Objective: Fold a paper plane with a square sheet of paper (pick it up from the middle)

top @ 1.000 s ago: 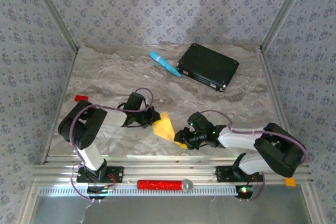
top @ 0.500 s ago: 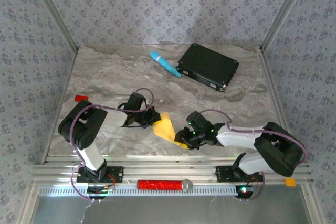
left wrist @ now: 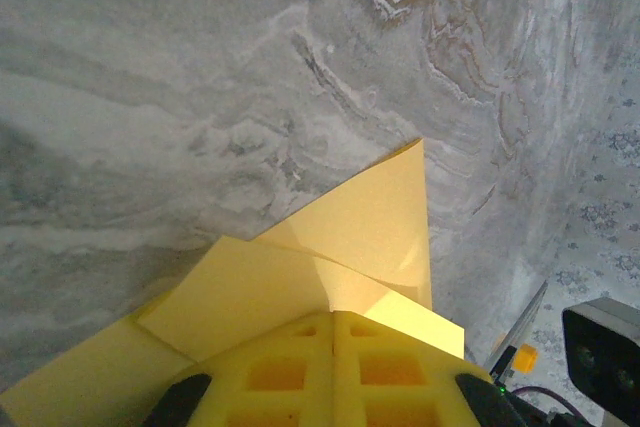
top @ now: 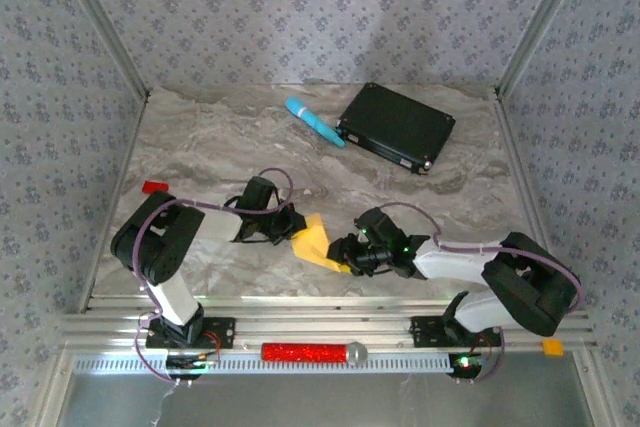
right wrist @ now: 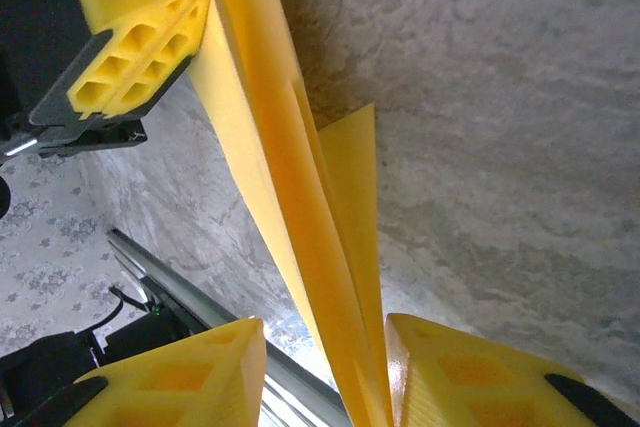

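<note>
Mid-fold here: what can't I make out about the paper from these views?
Top external: paper sheet creases too small; its near end hidden under the right gripper.
Left wrist: clamped portion covered by the left gripper.
Right wrist: sheet's lower end cut off by the frame's bottom edge.

A grey marble-patterned tabletop [top: 200,137] is carrying a few loose things. A light-blue cylinder [top: 314,121] is lying at an angle near the far edge, its right end just beside a black flat box [top: 396,127]. A small red block [top: 154,187] is sitting near the left edge. A red glittery bar [top: 303,352] is resting on the front metal rail [top: 120,327].
</note>
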Controlling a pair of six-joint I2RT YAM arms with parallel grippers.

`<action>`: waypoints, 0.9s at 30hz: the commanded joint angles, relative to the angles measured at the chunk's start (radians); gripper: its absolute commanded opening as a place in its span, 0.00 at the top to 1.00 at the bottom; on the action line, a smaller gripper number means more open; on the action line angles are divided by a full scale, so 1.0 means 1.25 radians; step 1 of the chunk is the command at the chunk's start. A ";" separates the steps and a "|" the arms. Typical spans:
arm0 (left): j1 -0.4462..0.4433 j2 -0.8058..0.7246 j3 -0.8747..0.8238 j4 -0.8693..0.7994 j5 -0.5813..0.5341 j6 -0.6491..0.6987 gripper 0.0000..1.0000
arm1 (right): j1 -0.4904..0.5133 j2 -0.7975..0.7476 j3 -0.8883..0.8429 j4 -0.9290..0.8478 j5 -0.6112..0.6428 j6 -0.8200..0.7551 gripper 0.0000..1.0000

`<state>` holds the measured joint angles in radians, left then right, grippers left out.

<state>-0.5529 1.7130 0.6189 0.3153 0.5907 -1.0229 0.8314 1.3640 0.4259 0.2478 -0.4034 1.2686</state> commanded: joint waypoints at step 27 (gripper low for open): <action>0.003 -0.318 0.032 -0.288 -0.160 0.097 0.69 | 0.047 -0.168 0.289 -0.673 0.456 -0.416 0.97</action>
<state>-0.5613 1.3819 0.6254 0.0921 0.4740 -0.9668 0.8597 1.1900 0.7044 -0.2726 -0.1055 0.8974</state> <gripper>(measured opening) 0.310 0.052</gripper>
